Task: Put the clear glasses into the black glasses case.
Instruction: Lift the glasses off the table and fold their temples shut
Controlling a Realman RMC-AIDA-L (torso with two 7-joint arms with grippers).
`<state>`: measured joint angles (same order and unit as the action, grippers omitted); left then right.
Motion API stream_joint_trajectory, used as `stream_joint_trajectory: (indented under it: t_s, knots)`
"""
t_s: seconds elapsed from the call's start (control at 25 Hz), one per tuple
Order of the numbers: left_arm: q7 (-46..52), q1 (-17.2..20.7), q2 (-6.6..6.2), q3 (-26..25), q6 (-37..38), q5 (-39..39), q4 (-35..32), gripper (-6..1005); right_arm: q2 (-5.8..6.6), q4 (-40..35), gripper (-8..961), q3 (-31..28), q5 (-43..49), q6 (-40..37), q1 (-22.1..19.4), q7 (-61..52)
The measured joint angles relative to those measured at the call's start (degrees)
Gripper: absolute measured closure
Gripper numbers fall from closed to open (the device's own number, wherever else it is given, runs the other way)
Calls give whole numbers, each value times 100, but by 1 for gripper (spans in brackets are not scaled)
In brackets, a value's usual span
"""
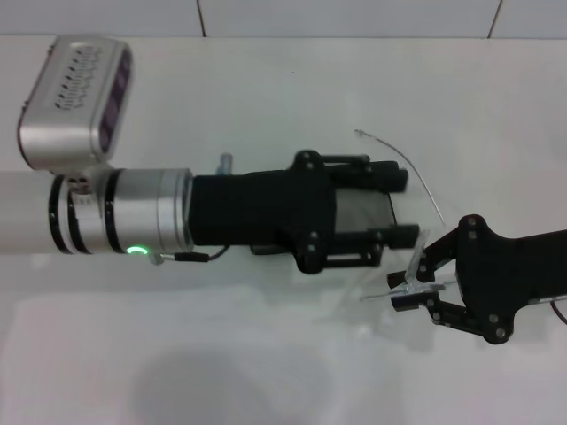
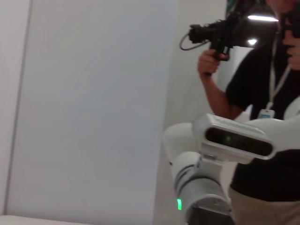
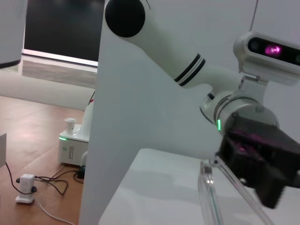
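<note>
Nearest the robot's body, the right gripper (image 1: pixel 416 285) reaches in from the right over the white table (image 1: pixel 266 363); its fingers are closed on one end of the clear glasses (image 1: pixel 409 279), pinching the transparent frame well above the tabletop. From that grip a thin clear arm of the glasses arcs away across the table, ending near the back; in the right wrist view the same clear plastic shows as pale rods (image 3: pixel 208 194) running toward the other arm.

Just beyond, the left gripper (image 1: pixel 399 205) lies stretched across the middle from the left; its two black fingers are spread, and of the black glasses case (image 1: pixel 363 211) only a dark grey patch shows between them; whether they press on it I cannot tell. Farther off, a person (image 2: pixel 262 93) with a camera stands beside a white wall (image 2: pixel 93 108).
</note>
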<state>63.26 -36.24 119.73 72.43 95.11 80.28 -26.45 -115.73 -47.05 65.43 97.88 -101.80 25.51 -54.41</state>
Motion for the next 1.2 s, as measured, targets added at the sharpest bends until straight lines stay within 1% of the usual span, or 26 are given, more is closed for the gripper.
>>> stream_joint_trajectory:
  t_s: [0.16, 0.36, 0.48, 0.72, 0.92, 1.04, 1.2]
  knots:
    - [47, -59, 6, 161, 4, -16, 15, 414, -2, 8, 836, 6, 4, 19, -2, 6]
    - [86, -84, 7, 175, 3, 13, 39, 414, -2, 28, 836, 10, 11, 24, 0, 11]
    - [144, -102, 8, 295, 3, 40, 49, 415, 2, 28, 836, 8, 13, 27, -7, 10]
    - [149, -56, 2, 263, 3, -71, 24, 415, 8, 1, 836, 5, 13, 8, -39, 50]
    - [129, 113, -81, 192, 5, -411, -49, 415, 21, -22, 836, 2, 12, -318, -139, 408]
    - [120, 300, -131, 54, 4, -427, -196, 414, 23, -30, 836, -25, -3, -587, -176, 651]
    - [113, 428, -215, -19, -23, -409, -223, 414, 23, -94, 836, -68, -73, -1006, -274, 1097]
